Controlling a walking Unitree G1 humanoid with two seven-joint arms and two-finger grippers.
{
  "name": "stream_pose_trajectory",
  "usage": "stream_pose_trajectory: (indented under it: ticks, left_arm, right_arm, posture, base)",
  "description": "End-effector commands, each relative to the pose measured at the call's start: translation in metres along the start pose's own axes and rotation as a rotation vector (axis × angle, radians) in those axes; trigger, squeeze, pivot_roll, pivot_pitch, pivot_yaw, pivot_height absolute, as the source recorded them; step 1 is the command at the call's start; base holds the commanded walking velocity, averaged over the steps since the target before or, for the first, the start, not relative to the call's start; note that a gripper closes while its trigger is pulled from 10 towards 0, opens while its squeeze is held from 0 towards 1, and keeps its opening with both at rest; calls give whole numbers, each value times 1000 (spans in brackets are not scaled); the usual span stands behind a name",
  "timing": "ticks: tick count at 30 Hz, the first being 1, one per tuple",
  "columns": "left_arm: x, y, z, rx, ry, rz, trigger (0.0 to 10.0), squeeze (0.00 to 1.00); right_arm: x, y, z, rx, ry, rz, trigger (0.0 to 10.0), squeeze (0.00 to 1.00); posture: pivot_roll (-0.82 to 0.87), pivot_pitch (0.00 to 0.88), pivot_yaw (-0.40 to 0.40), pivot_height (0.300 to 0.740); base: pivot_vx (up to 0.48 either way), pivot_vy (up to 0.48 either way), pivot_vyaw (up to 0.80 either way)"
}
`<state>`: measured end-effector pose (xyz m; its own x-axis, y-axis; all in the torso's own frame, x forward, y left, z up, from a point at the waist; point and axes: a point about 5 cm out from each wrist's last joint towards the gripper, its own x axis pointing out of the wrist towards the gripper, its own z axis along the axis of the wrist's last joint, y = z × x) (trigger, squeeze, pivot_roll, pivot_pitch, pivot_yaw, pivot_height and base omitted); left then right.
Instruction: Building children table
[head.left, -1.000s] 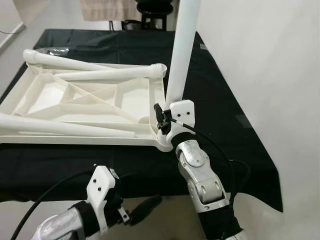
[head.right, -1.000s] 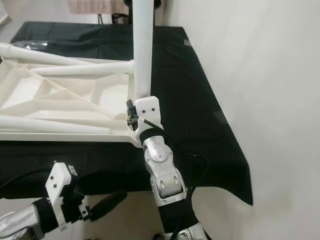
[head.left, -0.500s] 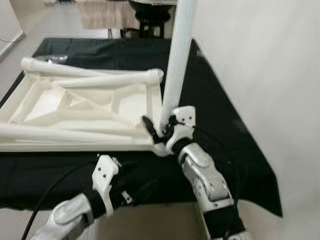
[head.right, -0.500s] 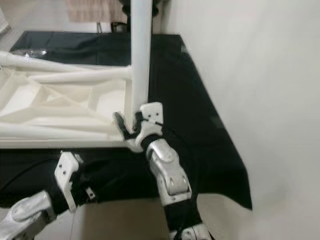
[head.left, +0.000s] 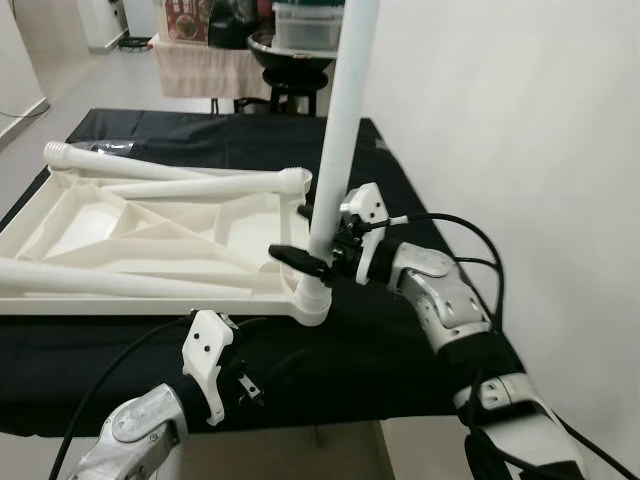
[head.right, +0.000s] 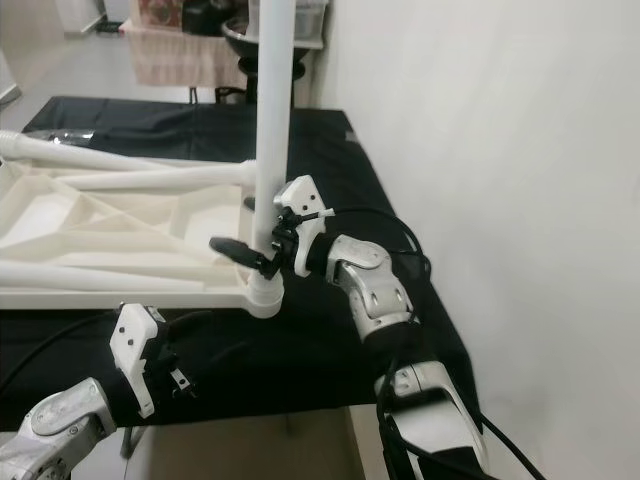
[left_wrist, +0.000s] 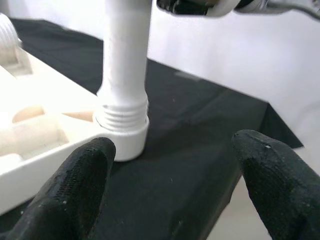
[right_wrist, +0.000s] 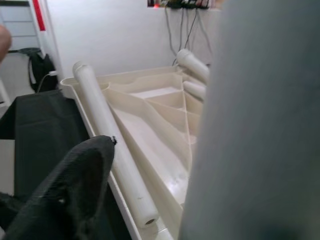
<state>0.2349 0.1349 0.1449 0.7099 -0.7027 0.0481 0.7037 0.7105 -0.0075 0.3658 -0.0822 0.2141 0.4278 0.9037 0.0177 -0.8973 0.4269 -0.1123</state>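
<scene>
- Right tool (head.left: 318, 255), frame centre, open around upright leg (head.left: 340, 130) standing in tabletop (head.left: 150, 235) corner socket.
- Left tool (left_wrist: 175, 190), lower left, spread, empty.
- Next: likely twist leg tight.

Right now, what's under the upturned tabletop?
The upturned tabletop lies on a black cloth, which shows all round it. What the cloth covers is hidden. The right gripper is at the upright leg standing in the near corner socket.
</scene>
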Motion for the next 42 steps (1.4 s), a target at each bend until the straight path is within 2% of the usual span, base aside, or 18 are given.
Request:
stream_pose_trajectory:
  ticks: [1, 8, 12, 16, 18, 21, 22, 24, 25, 26, 34, 35, 36, 37, 38, 39, 40, 42]
  left_arm:
    - [-4, 3, -1, 4, -17, 40, 10000, 0]
    - [-6, 1, -1, 27, -26, 54, 10000, 0]
    - [-9, -9, 0, 90, -46, 53, 10000, 0]
    - [-10, -16, 2, 59, -72, 53, 10000, 0]
    - [-13, -18, 3, 26, -93, 89, 10000, 0]
    - [-14, -18, 3, 19, -99, 108, 10000, 0]
    - [-16, -21, 1, 6, -95, 120, 10000, 0]
    - [-16, -21, 1, 6, -95, 120, 10000, 0]
    - [-18, -22, -2, -5, -86, 133, 10000, 0]
    - [-17, -21, -5, -4, -76, 156, 10000, 0]
    - [-9, -14, -14, -26, -52, 166, 10000, 0]
    - [-8, -14, -14, -26, -53, 164, 10000, 0]
    - [-8, -14, -14, -26, -53, 164, 10000, 0]
    - [-6, -13, -13, -6, -54, 177, 10000, 0]
    - [-6, -13, -13, 3, -53, 181, 10000, 0]
    - [-6, -13, -13, 3, -53, 181, 10000, 0]
    - [-5, -12, -13, 13, -52, 187, 10000, 0]
    - [-4, -12, -13, 16, -52, 190, 10000, 0]
  right_arm:
    - [0, 2, -13, 39, 38, 60, 0, 0]
    - [-8, -4, -27, 76, 86, 33, 0, 0]
    - [-26, -12, -44, 73, 152, -90, 0, 0]
    - [-37, -10, -57, 73, 200, -199, 0, 0]
    - [-37, 11, -71, 136, 203, -328, 0, 0]
    - [-36, 20, -74, 159, 199, -369, 0, 0]
    - [-34, 29, -77, 182, 204, -526, 0, 0]
    - [-34, 29, -77, 182, 204, -526, 0, 0]
    - [-38, 34, -78, 186, 230, -731, 0, 0]
    - [-35, 42, -76, 177, 224, -827, 0, 0]
    - [-26, 45, -63, 114, 193, -914, 0, 0]
    - [-27, 46, -63, 117, 217, -909, 4784, 0]
    - [-27, 46, -63, 117, 217, -909, 4784, 0]
    - [-26, 49, -59, 113, 237, -841, 10000, 0]
    - [-24, 50, -55, 120, 215, -785, 10000, 388]
    - [-24, 50, -55, 120, 215, -785, 10000, 388]
    - [-18, 53, -45, 146, 167, -648, 10000, 1000]
    - [-16, 51, -39, 147, 135, -578, 10000, 1000]
  posture:
    - [43, 0, -123, 740]
    - [42, 0, -121, 740]
    - [34, 0, -109, 740]
    - [29, 0, -114, 740]
    - [7, 0, -116, 740]
    - [7, 0, -116, 740]
    - [-3, 0, -110, 740]
    - [-3, 0, -110, 740]
    - [-7, 0, -104, 740]
    - [-4, 0, -103, 740]
    - [-12, 0, -91, 740]
    - [-13, 0, -91, 740]
    - [-13, 0, -91, 740]
    - [-16, 0, -90, 740]
    - [-16, 0, -90, 740]
    - [-16, 0, -90, 740]
    - [-14, 0, -94, 740]
    - [-13, 0, -97, 740]
  base:
    - [0, 0, 0]
    - [0, 0, 0]
    - [0, 0, 0]
    - [0, 0, 0]
    - [0, 0, 0]
    - [0, 0, 0]
    - [0, 0, 0]
    - [0, 0, 0]
    - [0, 0, 0]
    - [0, 0, 0]
    - [0, 0, 0]
    - [0, 0, 0]
    - [0, 0, 0]
    - [0, 0, 0]
    - [0, 0, 0]
    - [0, 0, 0]
    - [0, 0, 0]
    - [0, 0, 0]
